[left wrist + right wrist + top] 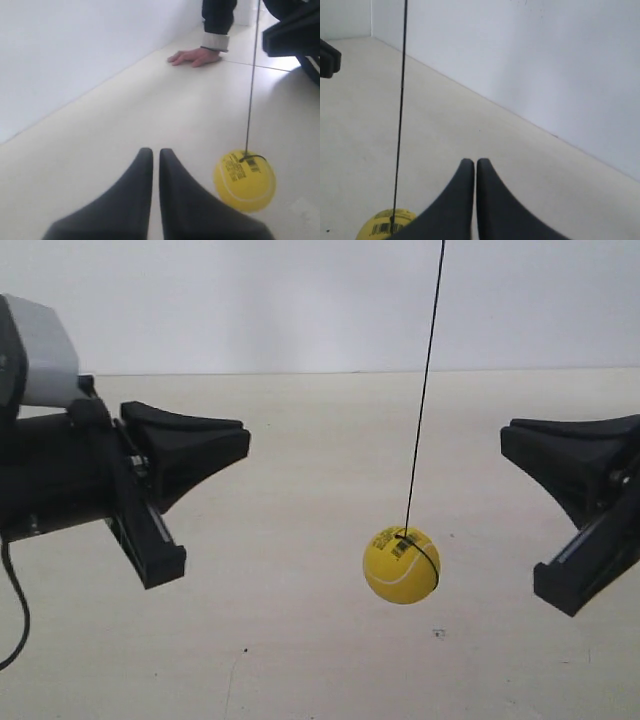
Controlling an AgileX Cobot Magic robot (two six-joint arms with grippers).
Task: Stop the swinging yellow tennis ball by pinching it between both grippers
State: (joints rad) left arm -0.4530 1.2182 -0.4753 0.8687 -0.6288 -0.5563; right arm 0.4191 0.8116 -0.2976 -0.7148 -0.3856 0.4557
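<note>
The yellow tennis ball [400,568] hangs on a thin black string [424,390] above the pale floor, between the two arms and touching neither. The gripper of the arm at the exterior view's left [244,440] points at it from a distance and higher up. The gripper of the arm at the exterior view's right [506,436] is nearer, also higher. In the left wrist view my left gripper [156,150] is shut and empty, the ball [245,180] beside it. My right gripper [472,160] is shut and empty, with the ball [380,227] partly hidden behind one jaw.
A person's hand [195,57] in a dark sleeve rests flat on the floor by the white wall [75,55]. The opposite gripper shows in each wrist view [295,32] [327,57]. A black cable [15,610] hangs under the arm at the exterior view's left.
</note>
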